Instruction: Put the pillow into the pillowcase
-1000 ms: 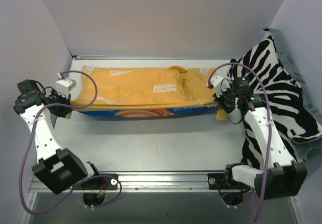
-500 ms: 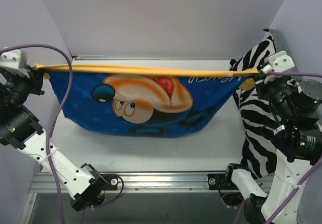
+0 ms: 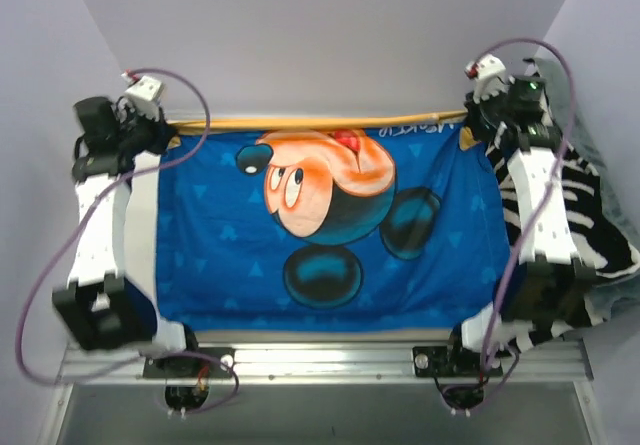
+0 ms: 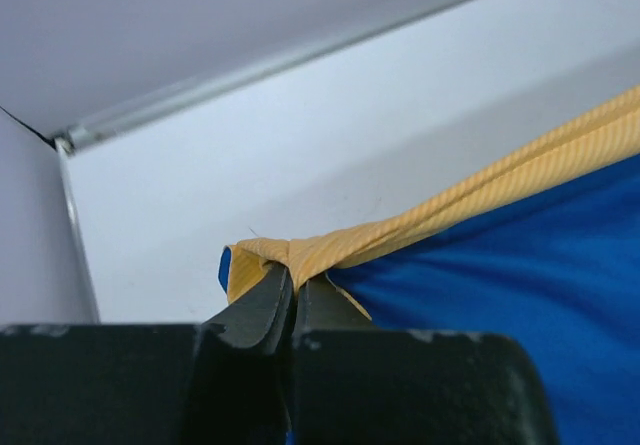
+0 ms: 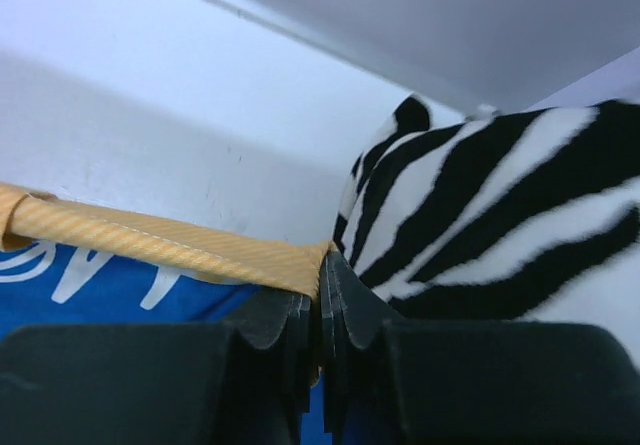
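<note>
My left gripper point(image 4: 290, 300) and right gripper point(image 5: 322, 285) each clamp a pillowcase point(image 3: 320, 265) corner; pillow unseen, insertion unconfirmed.

Pillowcase point(image 3: 220, 255) thin matt cloth; zebra blanket point(image 5: 500, 195) matt cloth.

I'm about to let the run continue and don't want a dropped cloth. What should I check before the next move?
1. Left gripper shut on the pillowcase far-left corner: ok.
2. Right gripper shut on the far-right corner: ok.
3. Pillowcase spread flat on the table: not ok, far edge held up in the air.
4. Pillow in view: not ok, none visible.
5. Pillowcase opening located: cannot tell.
6. Zebra-striped blanket apart from the gripped corner: not ok, right beside it.
</note>
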### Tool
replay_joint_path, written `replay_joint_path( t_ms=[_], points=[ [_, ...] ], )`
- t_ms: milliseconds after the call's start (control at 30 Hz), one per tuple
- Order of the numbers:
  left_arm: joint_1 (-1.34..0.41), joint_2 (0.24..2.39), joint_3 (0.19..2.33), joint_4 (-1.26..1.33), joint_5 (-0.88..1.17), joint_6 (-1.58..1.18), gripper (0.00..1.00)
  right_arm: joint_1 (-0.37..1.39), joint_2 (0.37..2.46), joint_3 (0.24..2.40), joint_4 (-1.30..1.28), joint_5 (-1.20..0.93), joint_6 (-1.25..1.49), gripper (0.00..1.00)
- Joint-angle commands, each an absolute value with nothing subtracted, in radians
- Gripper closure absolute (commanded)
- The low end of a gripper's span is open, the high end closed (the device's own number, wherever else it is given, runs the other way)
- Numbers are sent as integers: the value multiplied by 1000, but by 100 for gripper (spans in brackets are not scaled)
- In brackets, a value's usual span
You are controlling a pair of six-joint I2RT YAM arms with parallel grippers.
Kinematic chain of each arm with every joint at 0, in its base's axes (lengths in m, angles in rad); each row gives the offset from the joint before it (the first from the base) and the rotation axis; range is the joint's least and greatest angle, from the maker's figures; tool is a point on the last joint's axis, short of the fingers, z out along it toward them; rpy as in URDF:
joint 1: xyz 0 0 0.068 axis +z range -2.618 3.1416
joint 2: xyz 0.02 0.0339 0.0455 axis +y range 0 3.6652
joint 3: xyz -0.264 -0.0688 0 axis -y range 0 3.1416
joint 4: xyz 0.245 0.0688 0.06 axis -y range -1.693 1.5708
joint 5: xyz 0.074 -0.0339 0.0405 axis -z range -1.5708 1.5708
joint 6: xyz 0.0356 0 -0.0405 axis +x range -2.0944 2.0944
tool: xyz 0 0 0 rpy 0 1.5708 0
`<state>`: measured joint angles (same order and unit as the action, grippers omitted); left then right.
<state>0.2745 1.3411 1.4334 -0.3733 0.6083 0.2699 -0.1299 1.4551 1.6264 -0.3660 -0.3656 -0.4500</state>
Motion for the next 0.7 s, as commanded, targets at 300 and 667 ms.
replay_joint_path(
  t_ms=[300, 667],
  points=[
    [216, 2223, 2243, -701, 34, 226, 27, -63, 2251, 2321, -563, 204, -449, 8],
    [181, 1806, 1827, -755, 241, 411, 3, -46, 1787, 1811, -731, -112, -456, 5]
  ],
)
